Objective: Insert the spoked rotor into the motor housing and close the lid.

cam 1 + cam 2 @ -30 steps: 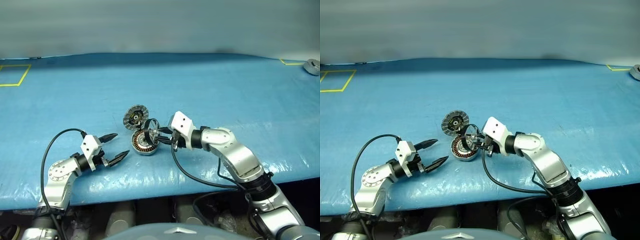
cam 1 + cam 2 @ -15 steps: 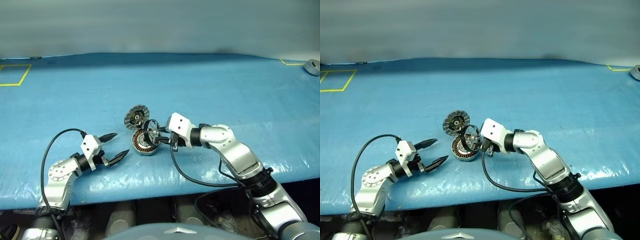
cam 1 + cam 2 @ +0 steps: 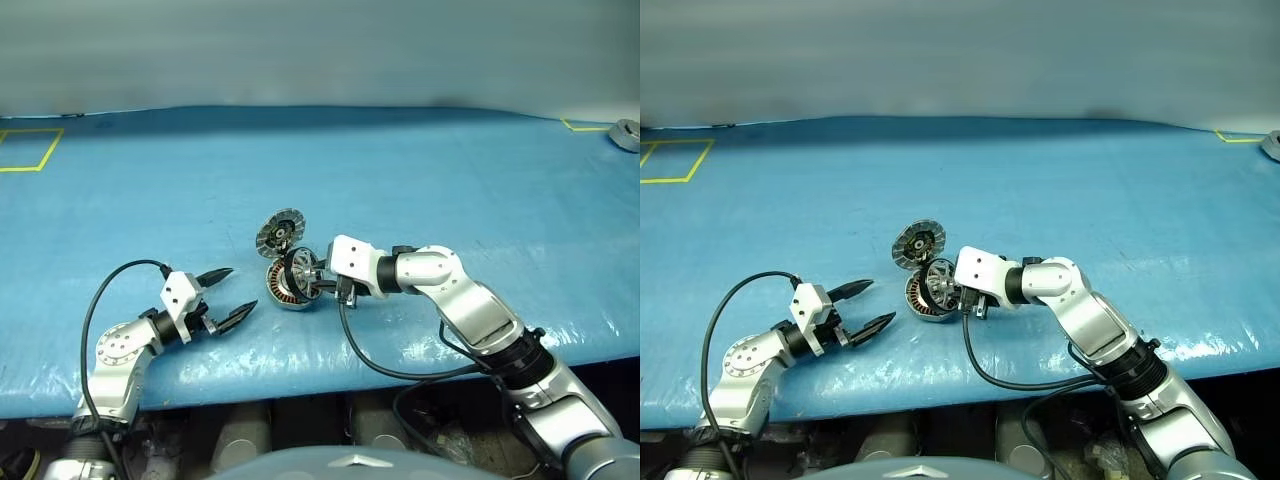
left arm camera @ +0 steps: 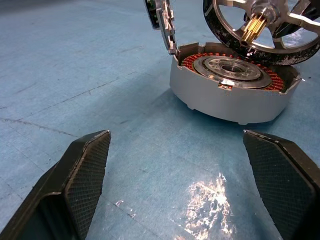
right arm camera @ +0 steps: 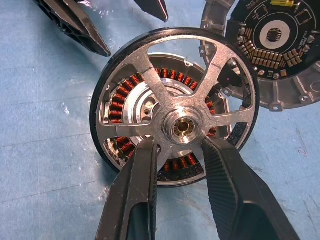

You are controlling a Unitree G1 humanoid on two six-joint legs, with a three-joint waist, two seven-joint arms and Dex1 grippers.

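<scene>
A wide surface (image 3: 420,170) covered in wrinkled blue plastic sheeting carries everything. Near its front edge, about the middle, the motor housing (image 3: 285,288) lies flat, copper windings facing up. Touching its far side, the lid (image 3: 279,232) stands tilted on edge against it. Yellow tape lines (image 3: 30,150) mark the far left corner, and a small grey round object (image 3: 625,133) lies at the far right edge.

Spoked rotor (image 5: 182,125) tilted over copper-wound motor housing (image 4: 232,87); lid (image 5: 277,50) leaning beside.

A lab test bench: blue plastic sheet (image 3: 400,170) with yellow tape markings (image 3: 28,150), bare grey wall (image 3: 320,50)
</scene>
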